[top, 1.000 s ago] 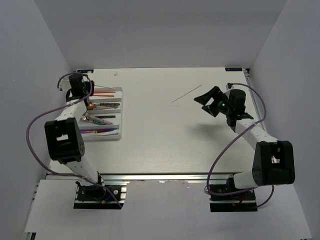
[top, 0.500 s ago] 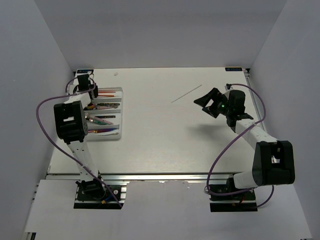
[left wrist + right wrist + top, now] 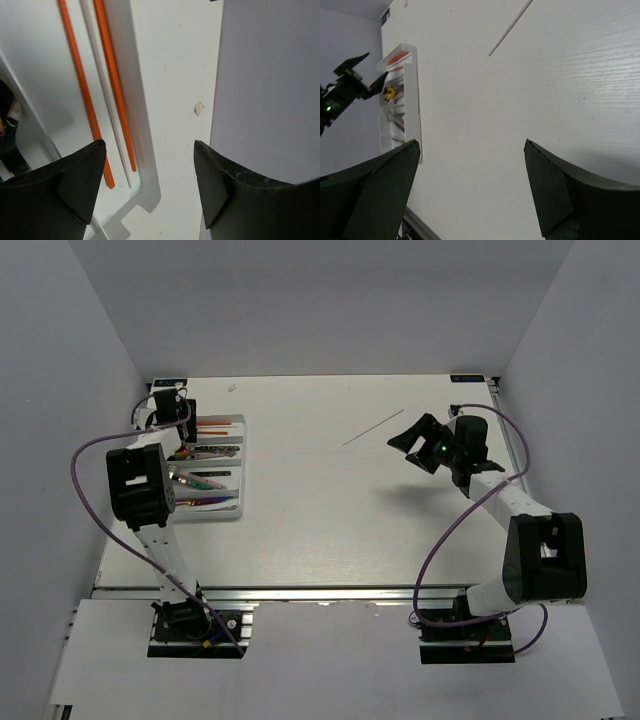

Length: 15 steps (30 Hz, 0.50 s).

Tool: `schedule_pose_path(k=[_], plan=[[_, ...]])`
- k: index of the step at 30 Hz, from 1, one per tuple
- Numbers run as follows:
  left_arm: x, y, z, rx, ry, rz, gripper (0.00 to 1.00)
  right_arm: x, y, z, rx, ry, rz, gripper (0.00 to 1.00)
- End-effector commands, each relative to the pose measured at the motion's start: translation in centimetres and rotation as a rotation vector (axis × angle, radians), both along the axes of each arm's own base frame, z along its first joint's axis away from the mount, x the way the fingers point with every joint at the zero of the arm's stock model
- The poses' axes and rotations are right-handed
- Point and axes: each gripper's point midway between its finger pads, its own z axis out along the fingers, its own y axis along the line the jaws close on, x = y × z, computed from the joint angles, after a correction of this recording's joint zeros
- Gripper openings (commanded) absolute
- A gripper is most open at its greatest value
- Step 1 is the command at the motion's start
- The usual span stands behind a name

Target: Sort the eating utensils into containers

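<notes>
As its wrist view shows, the left gripper [image 3: 149, 143] stands with its jaws wide apart and nothing between them, held over the far end of the white cutlery tray [image 3: 142, 100]. Below and to the left of its fingers, two red sticks [image 3: 82, 90] lie lengthwise in the tray's outermost compartment, with a pale stick [image 3: 105, 100] between them. The tray's outer wall passes beneath the gap of the jaws. Bare table [image 3: 175, 75] lies toward the right-hand finger and carries a small pale scrap [image 3: 199, 108]. Seen from overhead, the compartments nearer that arm's base hold silver and pinkish utensils [image 3: 205, 480]; their kinds cannot be told apart. The right gripper [image 3: 413, 435] is likewise fully spread and empty, held above the table well apart from the tray. One thin clear stick [image 3: 373, 427] lies loose on the table ahead of its fingertips, not touching them and outside the tray.
</notes>
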Motion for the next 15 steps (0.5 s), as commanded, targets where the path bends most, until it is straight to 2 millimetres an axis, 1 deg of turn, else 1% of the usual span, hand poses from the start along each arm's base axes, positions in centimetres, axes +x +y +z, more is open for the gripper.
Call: schedule_pose_path(k=[1,2,3,4,5,6,7,8,9,10,11,12,13,14,15], plan=[[0.6,-1.4,9.6,0.103,-0.165,-0.118,0.8,3.5,-1.2,1.2,-0.109,-0.042,-0.084,0.89],[0.4,-1.9,10.5,0.129,-0.168,-0.146,0.81,4.2,-0.9,0.8,-0.181,-0.042,-0.079,0.89],[-0.1,-2.6,13.0,0.164,-0.2,-0.175,0.83,4.2,-1.4,-2.5,-0.266,0.081,-0.093,0.89],[-0.8,-3.9,13.4,0.21,-0.191,-0.234,0.85,7.2,-2.3,-0.3,-0.341,0.033,-0.168,0.89],[-1.4,-4.5,14.0,0.228,-0.196,-0.262,0.9,8.2,-1.8,-2.8,-0.419,0.086,-0.147,0.89],[-2.4,-5.8,16.2,0.255,-0.237,-0.298,0.94,8.2,-2.6,-4.3,-0.493,0.164,-0.167,0.89],[-3.5,-6.8,15.7,0.286,-0.224,-0.362,0.98,11.3,-3.1,-1.1,-0.536,0.106,-0.241,0.89],[-4.3,-7.3,16.0,0.304,-0.219,-0.39,0.98,12.5,-3.5,-4.0,-0.59,0.181,-0.254,0.89],[-5.1,-8.5,16.4,0.324,-0.219,-0.432,0.98,13.5,-3.9,-4.3,-0.62,0.206,-0.281,0.89],[-6.6,-9.1,16.6,0.373,-0.203,-0.484,0.98,13.5,-4.8,-4.9,-0.679,0.269,-0.307,0.89],[-7.5,-9.6,16.7,0.391,-0.191,-0.516,0.98,16.5,-4.4,-4.2,-0.676,0.247,-0.331,0.89],[-8.3,-10.4,16.7,0.414,-0.181,-0.548,0.98,17.4,-4.3,-4.2,-0.68,0.251,-0.341,0.89],[-9.6,-11.1,16.4,0.457,-0.161,-0.599,0.98,18.1,-4.1,-4.2,-0.688,0.252,-0.341,0.89],[-10.2,-12.1,16.3,0.474,-0.157,-0.636,0.98,19.9,-3.7,-4.4,-0.684,0.226,-0.35,0.89],[-10.9,-12.5,15.7,0.503,-0.133,-0.674,0.98,20.7,-3.5,-4.5,-0.689,0.208,-0.347,0.89]])
